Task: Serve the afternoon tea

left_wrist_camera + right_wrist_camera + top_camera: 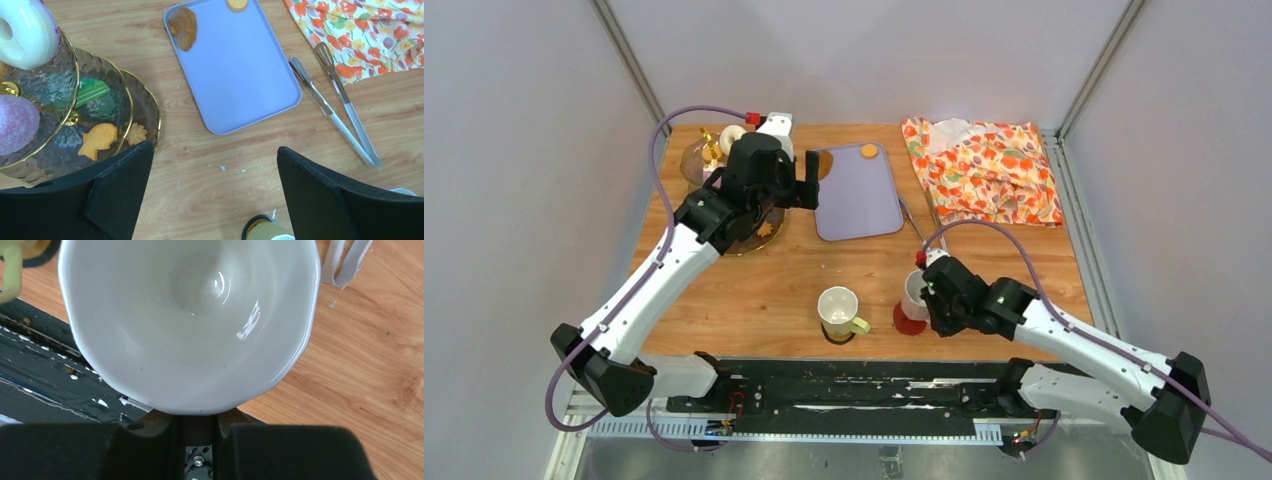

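The three-tier glass stand stands at the far left and shows in the left wrist view. It holds a white donut, a purple donut, a green cake, a fish biscuit and a flower biscuit. My left gripper is open and empty between the stand and the lilac tray. My right gripper is shut on the rim of a white mug over a red coaster. A second mug with a yellow-green handle stands to its left.
The tray holds a brown pastry and a round orange biscuit. Metal tongs lie right of the tray. A flowered cloth covers the far right corner. The black rail runs along the table's near edge.
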Motion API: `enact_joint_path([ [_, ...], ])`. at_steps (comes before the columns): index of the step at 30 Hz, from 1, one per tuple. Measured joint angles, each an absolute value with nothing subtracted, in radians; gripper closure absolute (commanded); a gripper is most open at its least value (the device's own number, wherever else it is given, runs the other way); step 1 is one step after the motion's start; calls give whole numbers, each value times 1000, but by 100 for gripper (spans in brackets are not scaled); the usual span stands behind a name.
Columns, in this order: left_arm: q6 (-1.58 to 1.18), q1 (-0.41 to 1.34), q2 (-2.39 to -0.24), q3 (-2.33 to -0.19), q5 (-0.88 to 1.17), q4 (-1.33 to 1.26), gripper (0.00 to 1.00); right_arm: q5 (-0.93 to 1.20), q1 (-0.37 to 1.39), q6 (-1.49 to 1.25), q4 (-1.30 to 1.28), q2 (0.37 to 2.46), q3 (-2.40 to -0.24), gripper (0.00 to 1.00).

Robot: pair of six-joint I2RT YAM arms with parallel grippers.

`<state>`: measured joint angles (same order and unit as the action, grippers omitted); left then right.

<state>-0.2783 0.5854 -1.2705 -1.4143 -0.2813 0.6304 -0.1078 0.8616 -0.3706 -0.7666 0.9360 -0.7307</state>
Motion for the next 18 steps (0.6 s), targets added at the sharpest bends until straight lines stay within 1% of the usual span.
enact_joint_path([
  [4, -281, 586, -1263, -1414, -281, 630, 2, -146, 928, -374, -760, 991, -733, 100],
  [18, -286, 585, -1234, -1406, -278, 631, 2, -183, 1016, -391, -737, 1068, -739, 99],
])
